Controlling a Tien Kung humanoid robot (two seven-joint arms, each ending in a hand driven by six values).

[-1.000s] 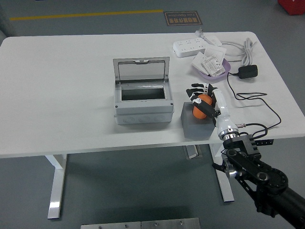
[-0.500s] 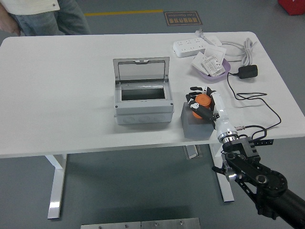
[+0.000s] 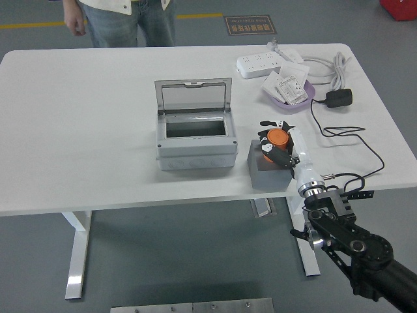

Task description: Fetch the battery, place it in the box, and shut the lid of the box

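White table (image 3: 85, 130) fills most of frame, white metal legs (image 3: 77, 254) below at lower left. Grey floor (image 3: 189, 261) all round. Yellow floor line (image 3: 195, 15) along top edge, dark floor sign (image 3: 249, 25) top centre. Red object (image 3: 399, 9) top right corner, partly cut off. Metal plate (image 3: 192, 305) at bottom edge. Light even, soft shadows.

high head view, facing down, table (image 3: 98, 130)

floor sign (image 3: 249, 25) | print present, too small to read | no other legible text
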